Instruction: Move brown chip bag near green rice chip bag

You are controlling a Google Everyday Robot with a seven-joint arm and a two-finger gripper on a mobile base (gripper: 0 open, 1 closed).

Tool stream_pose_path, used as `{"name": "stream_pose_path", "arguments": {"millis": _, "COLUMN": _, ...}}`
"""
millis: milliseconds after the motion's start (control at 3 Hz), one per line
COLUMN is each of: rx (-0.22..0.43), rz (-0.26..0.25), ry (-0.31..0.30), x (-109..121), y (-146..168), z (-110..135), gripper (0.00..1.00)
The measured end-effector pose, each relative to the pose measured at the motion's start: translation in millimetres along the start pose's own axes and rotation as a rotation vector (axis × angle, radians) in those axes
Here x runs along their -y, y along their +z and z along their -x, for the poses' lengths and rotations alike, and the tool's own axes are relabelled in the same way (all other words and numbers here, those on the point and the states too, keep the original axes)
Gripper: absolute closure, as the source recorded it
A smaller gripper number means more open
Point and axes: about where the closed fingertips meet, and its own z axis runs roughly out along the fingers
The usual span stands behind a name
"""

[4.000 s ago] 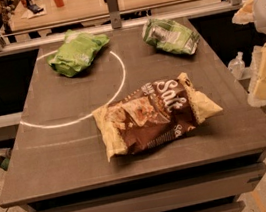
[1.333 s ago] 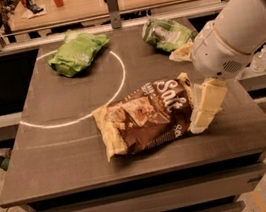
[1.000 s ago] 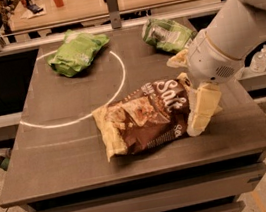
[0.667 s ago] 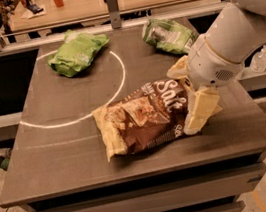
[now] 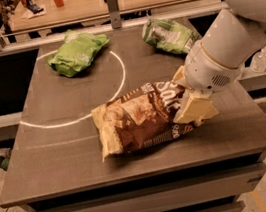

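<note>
The brown chip bag (image 5: 140, 119) lies flat at the table's front centre, dark brown with pale yellow ends and white "Salt" lettering. My gripper (image 5: 178, 99) comes in from the right on a thick white arm and is down at the bag's right end. It is closing, with one pale finger (image 5: 181, 76) above that end and the other (image 5: 195, 111) below it. Two green bags lie at the back: a bright green one (image 5: 77, 52) at the left and a green-and-white one (image 5: 168, 34) at the right. I cannot tell which is the rice chip bag.
A white circle line (image 5: 119, 82) is painted on the grey table (image 5: 55, 156). A wooden bench with a cup and cables stands behind the table. A metal rail (image 5: 111, 0) runs along the back edge. A white bottle (image 5: 260, 60) stands off the table's right side.
My gripper has come in from the right edge and moved down and left onto the brown bag's right end. The bag and both green bags have not moved.
</note>
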Motion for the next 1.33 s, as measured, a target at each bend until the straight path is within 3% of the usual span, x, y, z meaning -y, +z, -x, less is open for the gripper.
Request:
{"name": "stream_pose_path", "arguments": {"millis": 333, "rx": 0.090, "rz": -0.064, "ry": 0.102, "x": 6.3, "y": -14.4, "z": -3.3, "gripper": 0.88}}
{"name": "stream_pose_path", "arguments": {"millis": 667, "rx": 0.208, "rz": -0.182, "ry": 0.205, "x": 24.2, "y": -49.0, "z": -4.7, "gripper": 1.00}}
{"name": "stream_pose_path", "arguments": {"millis": 1000, "rx": 0.289, "rz": -0.308, "ry": 0.317, "x": 50.0, "y": -82.3, "z": -13.1, "gripper": 1.00}}
{"name": "stream_pose_path", "arguments": {"millis": 1333, "rx": 0.340, "rz": -0.390, "ry": 0.433, "x": 82.7, "y": -96.0, "z": -19.5, "gripper": 1.00}}
